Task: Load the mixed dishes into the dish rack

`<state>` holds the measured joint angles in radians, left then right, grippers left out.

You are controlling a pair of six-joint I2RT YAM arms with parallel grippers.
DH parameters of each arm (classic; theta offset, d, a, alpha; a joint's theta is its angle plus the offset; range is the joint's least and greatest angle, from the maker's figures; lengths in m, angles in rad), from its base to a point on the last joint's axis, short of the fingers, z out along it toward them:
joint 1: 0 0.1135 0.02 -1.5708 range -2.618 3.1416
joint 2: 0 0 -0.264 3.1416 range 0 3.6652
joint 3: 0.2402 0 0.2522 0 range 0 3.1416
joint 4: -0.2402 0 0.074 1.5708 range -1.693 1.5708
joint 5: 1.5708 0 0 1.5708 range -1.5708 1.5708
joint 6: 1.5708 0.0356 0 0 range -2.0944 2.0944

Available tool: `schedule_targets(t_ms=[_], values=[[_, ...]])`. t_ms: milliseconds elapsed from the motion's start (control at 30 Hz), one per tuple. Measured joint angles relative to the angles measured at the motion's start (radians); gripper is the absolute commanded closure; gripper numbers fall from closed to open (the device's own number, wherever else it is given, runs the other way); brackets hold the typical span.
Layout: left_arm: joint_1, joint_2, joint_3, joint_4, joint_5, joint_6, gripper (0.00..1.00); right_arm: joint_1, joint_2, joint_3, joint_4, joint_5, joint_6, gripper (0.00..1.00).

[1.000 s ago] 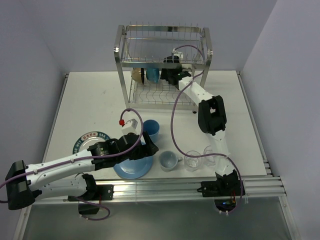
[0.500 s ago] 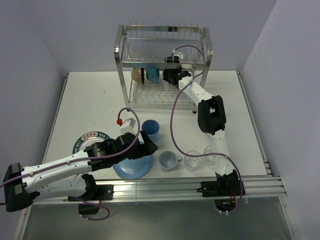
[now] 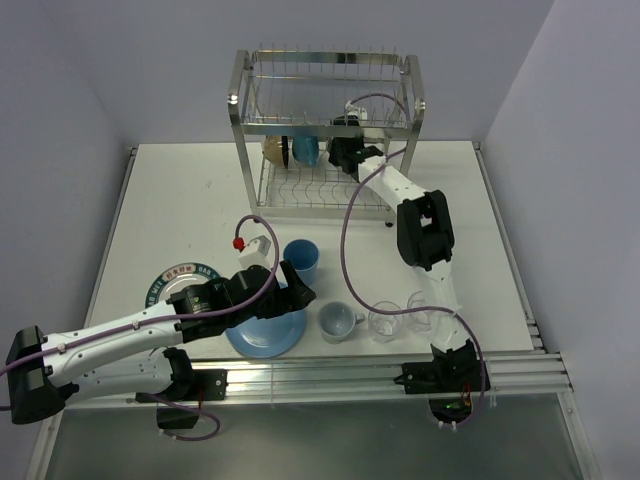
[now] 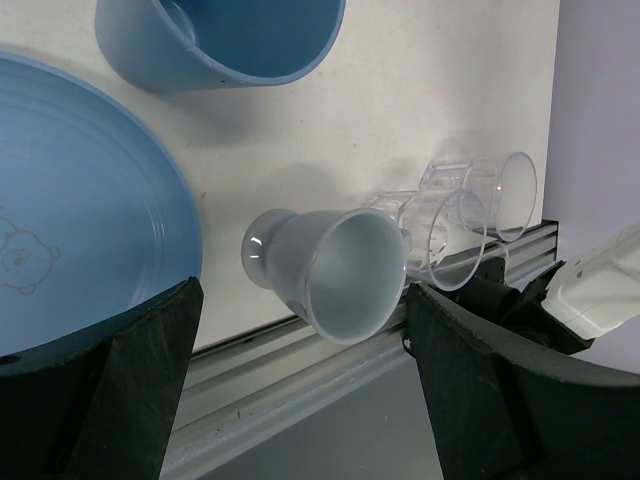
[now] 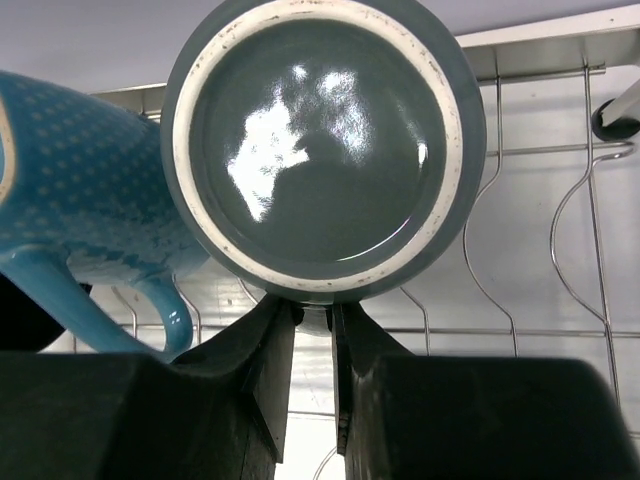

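- The dish rack (image 3: 322,130) stands at the far side of the table (image 3: 180,190), and we place everything else by it.
- The right gripper (image 5: 312,316) sits inside the rack's lower tier, right of its middle. Its jaws stand close together with only a slim gap, just under the edge of a dark mug (image 5: 325,150). The mug lies on its side, its pale-ringed foot toward the wrist camera. We cannot tell whether the jaws pinch that edge or merely lie beside it.
- In the same tier, just left of the dark mug, we see a teal dotted mug (image 5: 80,200). Further left is a cream cup (image 3: 277,150).
- The left gripper (image 3: 300,295) hovers well in front of the rack, jaws wide apart and holding nothing. It is above the rack-side edge of the blue plate (image 3: 262,338).
- The blue tumbler (image 3: 302,258) stands upright between that plate and the rack.
- The pale blue mug (image 4: 335,270) stands in front of the rack, just right of the plate, with the two clear glasses (image 4: 445,235) to its right.
- The white plate with dark patterned rim (image 3: 165,280) lies in front of the rack and off to its left.
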<state>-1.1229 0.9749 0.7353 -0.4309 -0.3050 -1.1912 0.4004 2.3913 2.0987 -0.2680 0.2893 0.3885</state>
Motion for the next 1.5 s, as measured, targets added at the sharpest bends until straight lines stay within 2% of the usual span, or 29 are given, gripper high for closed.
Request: schedule_targets(t_ms=[333, 700, 767, 800, 867, 900, 1067, 1167, 1333, 1500], values=[[0.0, -0.013, -0.001, 0.001, 0.0, -0.002, 0.11, 0.006, -0.089, -0.132, 0.031, -0.023, -0.01, 1.0], [-0.001, -0.018, -0.014, 0.003, 0.001, -0.003, 0.11, 0.014, -0.13, -0.192, 0.032, -0.026, -0.035, 1.0], [-0.001, -0.018, -0.014, 0.005, 0.001, -0.003, 0.11, 0.015, -0.134, -0.193, 0.025, -0.026, -0.039, 0.92], [-0.001, -0.018, -0.014, 0.004, 0.001, -0.003, 0.11, 0.015, -0.133, -0.193, 0.024, -0.027, -0.041, 0.81], [-0.001, -0.018, -0.014, 0.005, 0.001, -0.003, 0.11, 0.015, -0.133, -0.186, 0.011, -0.028, -0.043, 0.7], [-0.001, -0.017, -0.014, 0.005, 0.001, -0.003, 0.11, 0.015, -0.133, -0.185, 0.006, -0.028, -0.044, 0.59], [-0.001, -0.015, -0.014, 0.009, 0.003, -0.003, 0.12, 0.016, -0.133, -0.185, -0.007, -0.027, -0.055, 0.28], [-0.002, -0.012, -0.019, 0.018, 0.012, -0.003, 0.12, 0.016, -0.133, -0.186, -0.006, -0.027, -0.061, 0.21], [-0.019, 0.01, -0.023, 0.033, 0.02, -0.003, 0.13, 0.016, -0.149, -0.233, 0.005, -0.029, -0.063, 0.2], [-0.057, 0.036, -0.024, 0.056, 0.024, -0.015, 0.13, 0.018, -0.239, -0.362, 0.013, -0.063, -0.032, 0.2]])
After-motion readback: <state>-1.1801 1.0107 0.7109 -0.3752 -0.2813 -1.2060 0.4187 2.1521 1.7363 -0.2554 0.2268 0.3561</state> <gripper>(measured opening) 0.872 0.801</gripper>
